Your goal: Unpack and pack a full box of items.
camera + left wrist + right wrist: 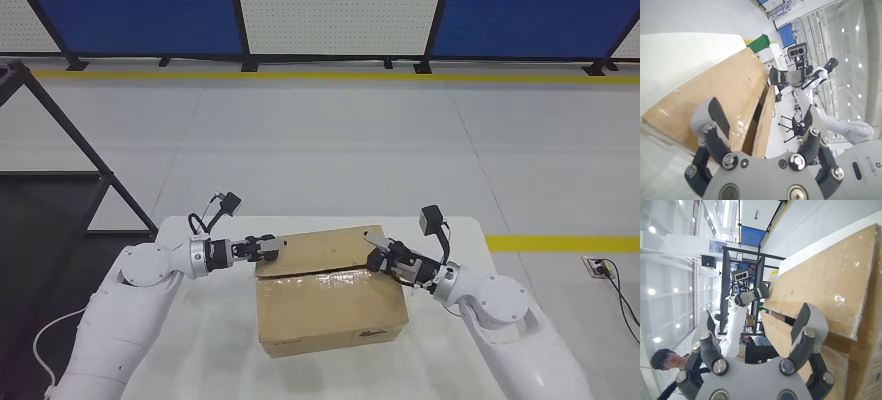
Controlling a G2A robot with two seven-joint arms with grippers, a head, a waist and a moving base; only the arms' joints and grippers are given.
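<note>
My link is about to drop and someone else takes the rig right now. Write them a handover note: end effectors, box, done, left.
Left end effector: open, empty, at the box's left end, over the flaps.
Right end effector: open, empty, at the box's right end, one finger over the seam.
Box: on the table. A narrow gap parts its top flaps, and the far flap is tilted up. Contents hidden.
Done: seam parted.
Left: fold the flaps fully open, unpack, repack.
</note>
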